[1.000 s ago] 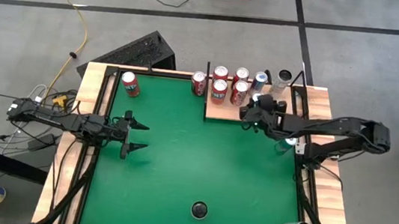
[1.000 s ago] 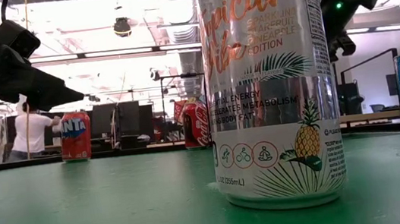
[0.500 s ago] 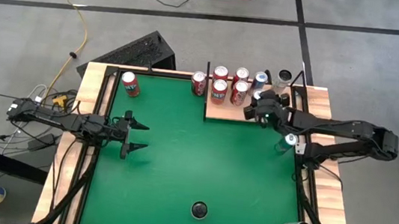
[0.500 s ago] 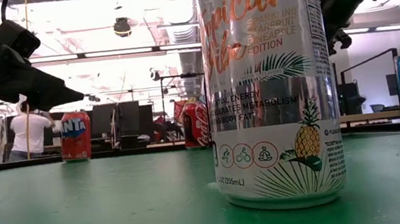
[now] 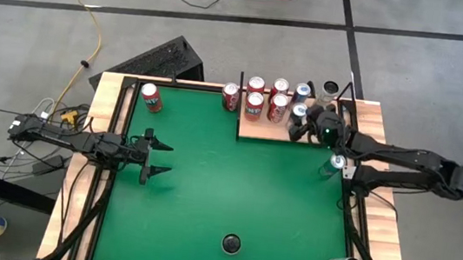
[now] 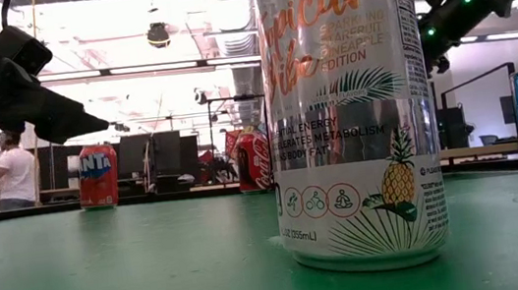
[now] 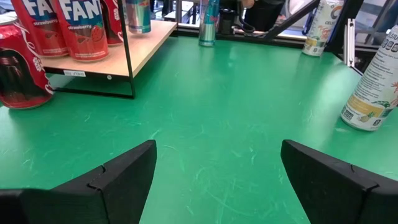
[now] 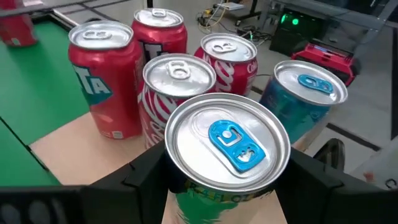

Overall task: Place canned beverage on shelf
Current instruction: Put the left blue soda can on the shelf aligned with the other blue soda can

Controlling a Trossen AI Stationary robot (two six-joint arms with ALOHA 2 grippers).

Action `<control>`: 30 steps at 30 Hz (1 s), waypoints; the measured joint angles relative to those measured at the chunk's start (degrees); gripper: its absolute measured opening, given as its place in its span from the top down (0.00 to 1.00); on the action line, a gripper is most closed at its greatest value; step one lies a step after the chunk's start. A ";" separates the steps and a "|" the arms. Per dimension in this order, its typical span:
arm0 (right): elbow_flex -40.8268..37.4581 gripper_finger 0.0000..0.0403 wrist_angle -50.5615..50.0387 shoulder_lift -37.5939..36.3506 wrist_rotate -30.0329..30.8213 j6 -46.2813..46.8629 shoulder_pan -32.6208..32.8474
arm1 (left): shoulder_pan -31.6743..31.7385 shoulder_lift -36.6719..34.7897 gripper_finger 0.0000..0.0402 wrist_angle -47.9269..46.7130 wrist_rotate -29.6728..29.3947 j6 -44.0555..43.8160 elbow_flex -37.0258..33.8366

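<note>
The right tool was clenched around a silver can with a blue tab and held it above the shelf, just beside the red cans and a blue can that stood there. The left tool waited over the left side of the green surface with its fingers spread apart and nothing between them. Another tall can stood near the front edge of the surface.

1. I note the table surface is green, bordered by pale wood.
2. Shelf: pale wood-grain, black posts.
3. Shelf cans: mostly red.
4. Held can: silver top, blue tab.
5. Foreground can: silver, pineapple print.
</note>
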 joint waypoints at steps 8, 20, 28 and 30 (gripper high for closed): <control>0.01 0.35 0.39 1.12 -7.26 -2.81 -4.19 | 0.00 0.00 0.18 0.02 -0.02 0.00 0.00; 0.01 0.35 0.25 1.01 -13.67 -7.11 -7.83 | 0.01 0.00 0.18 0.02 -0.02 0.02 0.00; 0.10 0.27 -0.06 1.06 -13.58 -7.66 -8.61 | 0.00 0.00 0.18 0.02 -0.02 0.00 0.00; 0.11 0.24 -0.28 1.04 -13.58 -7.98 -8.61 | 0.01 0.00 0.18 0.02 -0.02 0.02 0.00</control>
